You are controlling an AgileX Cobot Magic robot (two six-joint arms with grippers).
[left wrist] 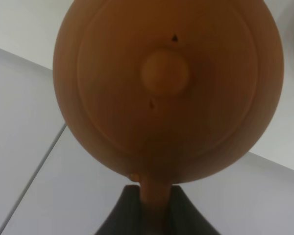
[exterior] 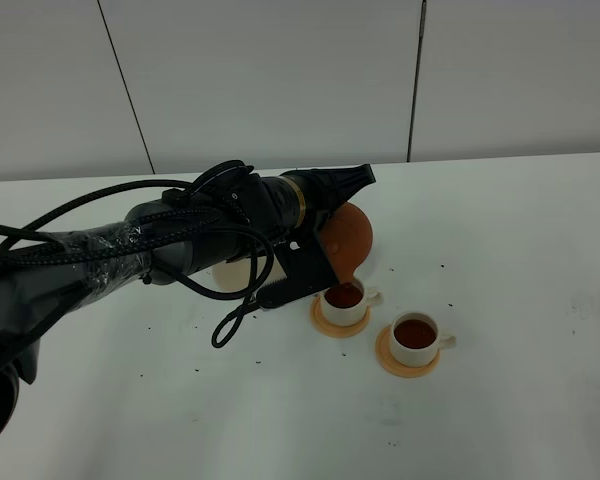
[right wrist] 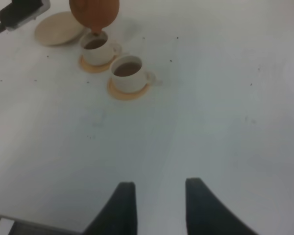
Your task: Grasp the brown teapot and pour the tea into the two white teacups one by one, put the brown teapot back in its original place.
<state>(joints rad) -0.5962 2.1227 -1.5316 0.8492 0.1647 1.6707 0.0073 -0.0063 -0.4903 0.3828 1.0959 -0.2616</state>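
Note:
The brown teapot (exterior: 352, 235) hangs tipped, spout down, over the farther, left white teacup (exterior: 345, 302), and tea runs into it. My left gripper (exterior: 330, 222) is shut on the teapot's handle (left wrist: 154, 196). In the left wrist view the lid (left wrist: 164, 71) fills the picture. The other white teacup (exterior: 415, 336) stands to the right, full of dark tea. The cream saucer (right wrist: 59, 28), the original place, lies bare beside the cups; the arm half hides this saucer (exterior: 228, 272) in the exterior high view. My right gripper (right wrist: 159, 205) hovers open, well away from the cups (right wrist: 130, 72).
Each cup rests on a flat orange coaster (exterior: 408, 364). Black cables (exterior: 225, 320) loop off the left arm down to the white table (exterior: 500, 420). Small dark specks dot the tabletop. A grey panelled wall (exterior: 280, 80) stands behind.

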